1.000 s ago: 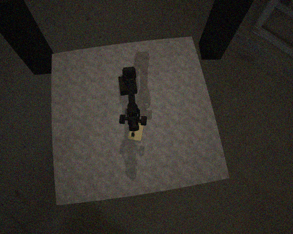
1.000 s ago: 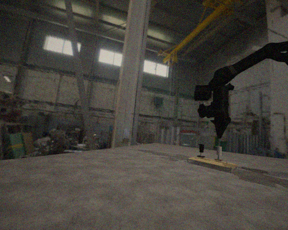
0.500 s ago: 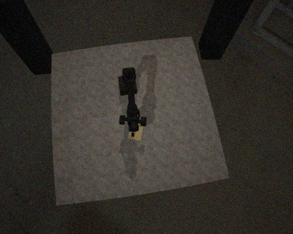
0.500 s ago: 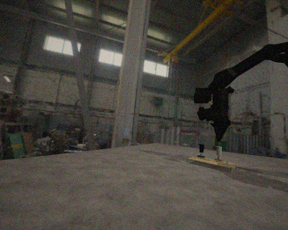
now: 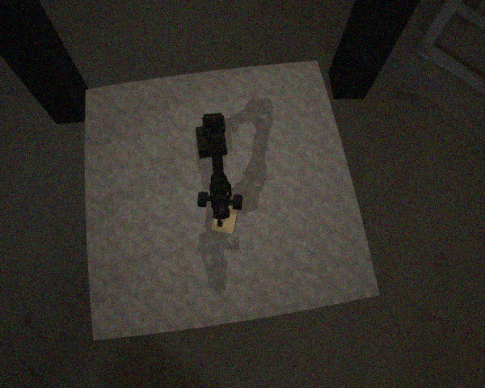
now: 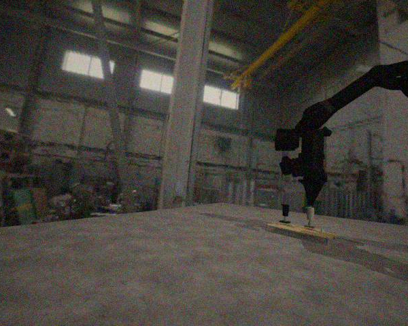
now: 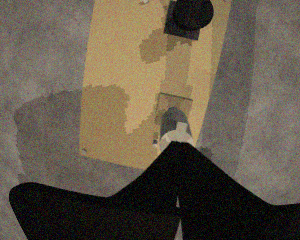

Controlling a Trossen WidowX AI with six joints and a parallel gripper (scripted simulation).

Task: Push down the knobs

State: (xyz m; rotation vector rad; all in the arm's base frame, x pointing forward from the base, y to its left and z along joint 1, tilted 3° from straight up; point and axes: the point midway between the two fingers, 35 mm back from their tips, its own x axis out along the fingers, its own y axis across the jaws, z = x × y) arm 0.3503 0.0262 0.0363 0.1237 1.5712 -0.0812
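Note:
The yellow circuit board (image 5: pixel 229 227) (image 6: pixel 295 233) (image 7: pixel 110 70) stands low on the table. A black knob (image 6: pixel 285 209) (image 7: pixel 193 12) (image 5: pixel 220 222) stands over its dark potentiometer (image 7: pixel 176 31) (image 6: pixel 284 221), with a gap of bare shaft below it. A white knob (image 6: pixel 310 212) (image 7: pixel 175 139) stands on the other potentiometer, with thin shaft showing below it. My gripper (image 6: pixel 310 205) (image 7: pixel 178 150) is shut and empty. Its tip is directly over the white knob's top, at or very near contact. In the wrist view the fingers hide part of this knob.
The pale speckled table (image 5: pixel 150 271) (image 6: pixel 144 263) carries the board and the arm base (image 5: pixel 211 141). The arm's shadow falls across the board and table. Two dark pillars stand beyond the table's far corners in the top view.

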